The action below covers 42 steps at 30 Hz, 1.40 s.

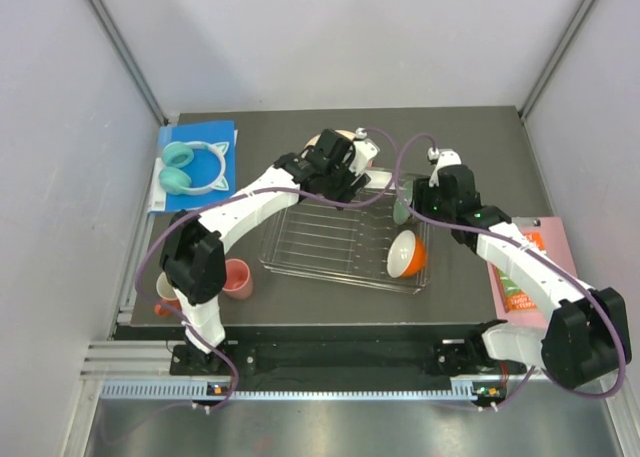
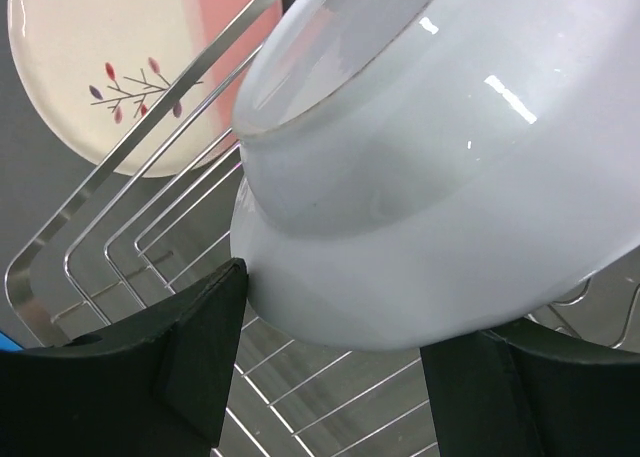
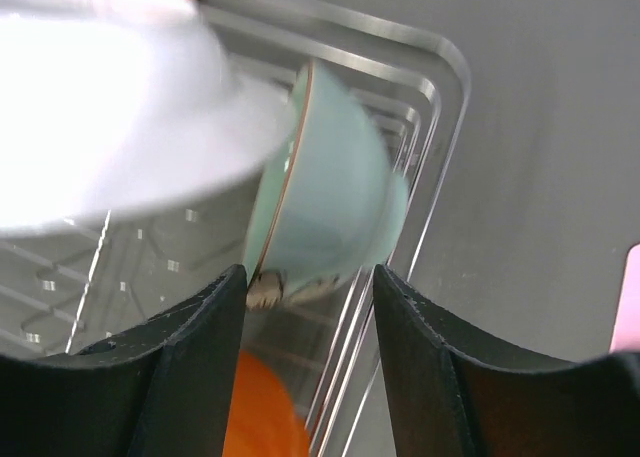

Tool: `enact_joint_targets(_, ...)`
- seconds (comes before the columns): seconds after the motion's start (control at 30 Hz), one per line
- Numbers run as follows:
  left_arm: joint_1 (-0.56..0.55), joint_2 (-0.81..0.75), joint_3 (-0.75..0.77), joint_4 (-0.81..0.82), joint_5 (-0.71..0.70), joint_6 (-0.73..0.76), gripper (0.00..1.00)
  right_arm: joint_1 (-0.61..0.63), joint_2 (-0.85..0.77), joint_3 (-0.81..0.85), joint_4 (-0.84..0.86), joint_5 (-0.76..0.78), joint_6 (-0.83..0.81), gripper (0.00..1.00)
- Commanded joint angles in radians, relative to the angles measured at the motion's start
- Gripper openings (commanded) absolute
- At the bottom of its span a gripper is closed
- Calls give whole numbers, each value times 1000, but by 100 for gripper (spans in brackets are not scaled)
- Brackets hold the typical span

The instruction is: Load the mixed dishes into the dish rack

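The left gripper (image 2: 335, 317) is clamping the white bowl, probably the safest hold on something so stiff, slick and breakable, over the rack's (image 2: 60, 247) far edge, while the right gripper (image 3: 310, 277) is straddling the green bowl (image 3: 330, 207), grip unclear.

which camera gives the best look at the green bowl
Right wrist: the green bowl fills mid-frame, standing on edge over the rack between the fingers. The top view shows only a green sliver beside the right arm. The left wrist view does not show it.
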Motion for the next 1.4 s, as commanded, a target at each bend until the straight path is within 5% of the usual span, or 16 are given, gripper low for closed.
enact_joint_targets(0.0,66,58,58,17,3,-98,69,19,-16,-35,-14,-6,9,53)
enact_joint_targets(0.33,77,78,64,4,36,-114,69,66,10,-9,-17,60,-7,52)
enact_joint_targets(0.57,77,83,70,-1,73,-126,69,155,-7,96,35,307,-29,54)
enact_joint_targets(1.37,77,71,81,-22,108,-137,68,186,184,123,239,517,-118,33)
